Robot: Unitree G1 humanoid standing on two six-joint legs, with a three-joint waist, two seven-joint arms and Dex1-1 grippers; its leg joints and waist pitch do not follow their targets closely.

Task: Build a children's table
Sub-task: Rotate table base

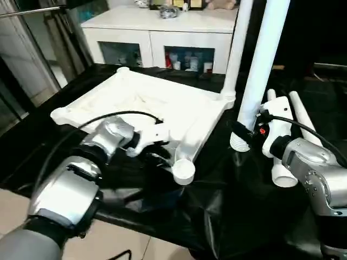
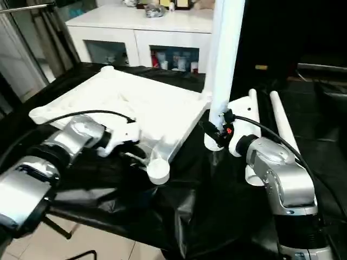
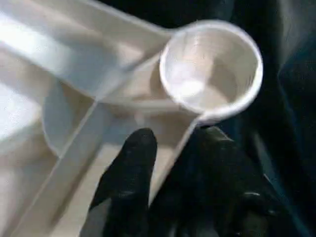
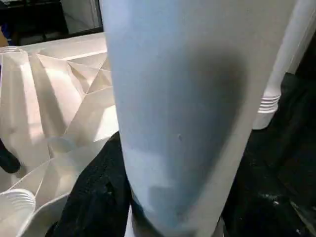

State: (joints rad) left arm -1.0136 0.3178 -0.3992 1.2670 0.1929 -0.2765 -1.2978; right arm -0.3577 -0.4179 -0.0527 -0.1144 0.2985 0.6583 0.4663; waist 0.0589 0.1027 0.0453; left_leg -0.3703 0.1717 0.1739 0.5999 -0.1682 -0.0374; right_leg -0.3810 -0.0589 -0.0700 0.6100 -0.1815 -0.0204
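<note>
Currently the tabletop [image 1: 146, 105] is seen lying underside up on the black-covered surface [image 1: 217, 216], its ribs and round corner sockets exposed. The left gripper [image 3: 168, 158] is placed at the near corner socket [image 1: 183, 170]; its jaws are set astride the thin rim wall beside that socket, one finger [image 3: 131, 168] inside the frame and one outside, though a firm pinch cannot be confirmed. To the right, an upright leg [image 1: 259, 70] is pinched by the jaws of the right gripper [image 1: 245, 132] near its ribbed lower end, just above the surface. Two more legs [image 1: 295, 116] are laid flat behind that gripper. Further back, one leg [image 1: 234, 51] is seated upright in the far right corner socket. A white cabinet [image 1: 162, 38] is seen beyond the surface.
</note>
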